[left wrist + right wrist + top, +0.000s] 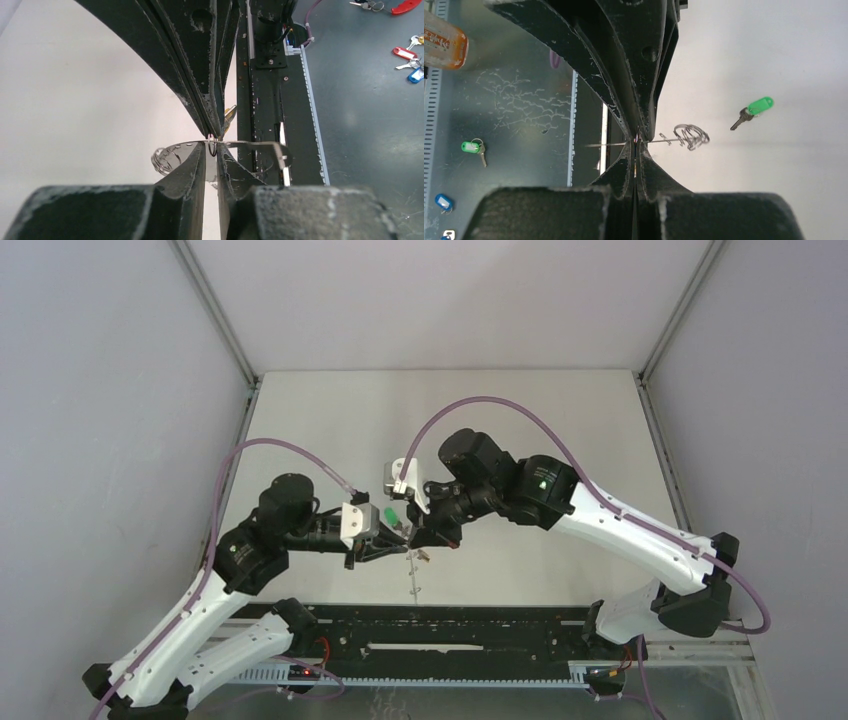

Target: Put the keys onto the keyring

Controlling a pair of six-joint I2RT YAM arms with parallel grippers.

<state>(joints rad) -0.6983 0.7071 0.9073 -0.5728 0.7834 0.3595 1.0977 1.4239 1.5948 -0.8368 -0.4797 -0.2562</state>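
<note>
Both grippers meet tip to tip above the middle of the table. The keyring (252, 145) is a thin grey plate seen edge-on, with wire loops (691, 135) on one end; in the top view it is a thin line (414, 578). My right gripper (636, 145) (427, 533) is shut on its rim. My left gripper (212, 150) (400, 538) faces it with a narrow gap, and a small wire ring sits between its tips. The yellow-orange key (230, 114) (425, 558) shows beside the right fingers. The green key (758, 106) (392, 512) lies on the table.
A black rail (430, 625) runs along the table's near edge between the arm bases. Beyond it, on the dark floor, lie spare tagged keys: red and blue (407, 62), green (472, 147), blue (443, 201). Grey walls close in the table's sides and back.
</note>
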